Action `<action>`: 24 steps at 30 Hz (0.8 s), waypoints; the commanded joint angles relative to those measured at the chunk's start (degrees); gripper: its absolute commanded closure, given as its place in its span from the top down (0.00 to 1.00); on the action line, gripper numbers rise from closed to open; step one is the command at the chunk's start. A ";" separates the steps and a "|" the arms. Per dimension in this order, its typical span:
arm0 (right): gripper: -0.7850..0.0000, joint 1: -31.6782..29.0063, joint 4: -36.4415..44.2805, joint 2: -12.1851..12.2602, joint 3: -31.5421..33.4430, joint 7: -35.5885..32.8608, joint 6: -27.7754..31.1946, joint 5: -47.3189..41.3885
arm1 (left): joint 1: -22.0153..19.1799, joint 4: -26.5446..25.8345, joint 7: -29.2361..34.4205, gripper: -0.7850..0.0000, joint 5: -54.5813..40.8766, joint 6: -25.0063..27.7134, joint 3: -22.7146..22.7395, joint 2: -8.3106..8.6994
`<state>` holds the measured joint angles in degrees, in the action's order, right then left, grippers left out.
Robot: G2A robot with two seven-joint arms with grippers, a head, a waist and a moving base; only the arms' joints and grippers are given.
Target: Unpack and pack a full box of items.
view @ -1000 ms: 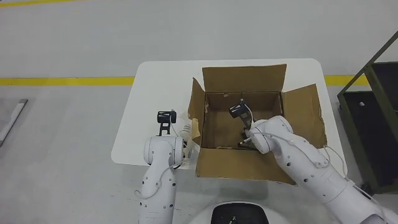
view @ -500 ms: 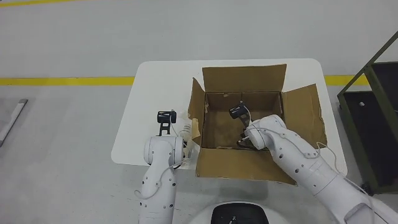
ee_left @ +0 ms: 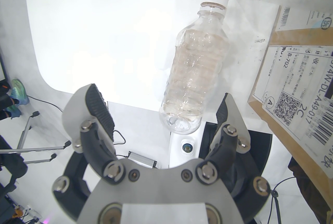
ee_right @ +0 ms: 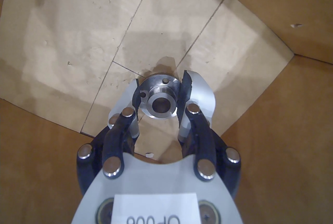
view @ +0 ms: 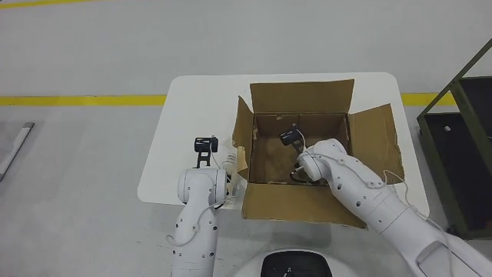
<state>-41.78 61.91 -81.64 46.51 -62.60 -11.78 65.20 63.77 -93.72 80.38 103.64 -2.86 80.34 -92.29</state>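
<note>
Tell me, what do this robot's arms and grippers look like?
The left arm and right arm wear smooth, rounded white shells with thin cables alongside. The left gripper and right gripper each have a silver-grey base plate, black links with round silver bolts, and two pale fingers lined with black ribbed pads. The right one carries a white sticker.

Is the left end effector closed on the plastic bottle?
No: the left end effector is open, its pads spread wide and clear of the clear plastic bottle lying on the white table.
</note>
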 commanded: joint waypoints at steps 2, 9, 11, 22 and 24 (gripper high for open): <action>0.45 0.47 -1.50 -0.46 -0.42 0.42 0.00 -0.24 | 0.00 0.00 0.00 1.00 0.00 0.00 0.00 0.00; 0.42 1.45 -3.93 -1.38 -0.84 0.93 -0.03 -0.52 | 0.00 0.00 0.00 1.00 0.00 0.00 0.00 0.00; 0.38 1.42 -3.70 -1.51 -0.74 1.03 -0.22 -0.43 | 0.00 0.00 0.00 1.00 0.00 0.00 0.00 0.00; 0.43 -1.77 2.75 -0.37 2.48 -0.80 -0.20 2.93 | 0.00 0.00 0.00 1.00 0.00 0.00 0.00 0.00; 0.43 -2.33 3.08 -0.29 2.78 -0.98 -0.06 3.32 | 0.00 0.00 0.00 1.00 0.00 0.00 0.00 0.00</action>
<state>-43.96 64.92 -81.95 49.22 -63.54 -11.88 68.43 63.77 -93.72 80.38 103.64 -2.86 80.34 -92.29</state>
